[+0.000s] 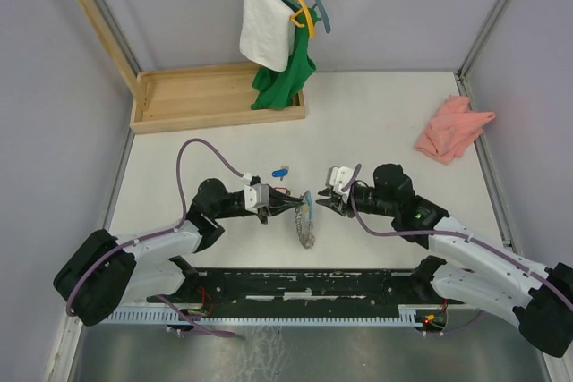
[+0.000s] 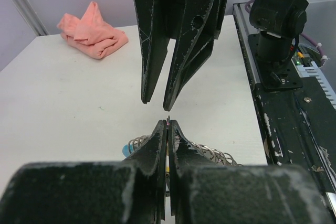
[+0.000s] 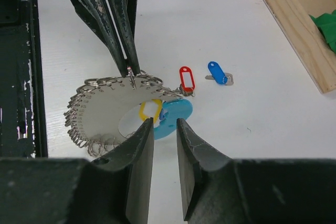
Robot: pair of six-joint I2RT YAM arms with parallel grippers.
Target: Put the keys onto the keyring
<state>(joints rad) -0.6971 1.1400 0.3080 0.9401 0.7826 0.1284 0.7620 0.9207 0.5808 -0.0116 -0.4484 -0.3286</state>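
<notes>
The keyring (image 3: pixel 105 108) is a grey disc edged with several small metal rings, with a blue disc (image 3: pixel 176 116) and a yellow tag (image 3: pixel 150 109) at its middle; it also shows in the top view (image 1: pixel 306 225). My left gripper (image 2: pixel 167 124) is shut on one ring at the disc's edge (image 3: pixel 131 80). The red key (image 3: pixel 186 78) lies at the disc's edge; whether it is attached I cannot tell. The blue key (image 3: pixel 215 72) lies loose on the table beyond it (image 1: pixel 281 171). My right gripper (image 3: pixel 164 124) is open and empty, just short of the blue disc, facing the left gripper (image 1: pixel 273 206).
A pink cloth (image 1: pixel 452 129) lies at the back right. A wooden tray (image 1: pixel 179 100) with a green cloth (image 1: pixel 285 78) stands at the back left, under hangers with a white towel (image 1: pixel 266 33). A black rail (image 1: pixel 313 285) runs along the near edge.
</notes>
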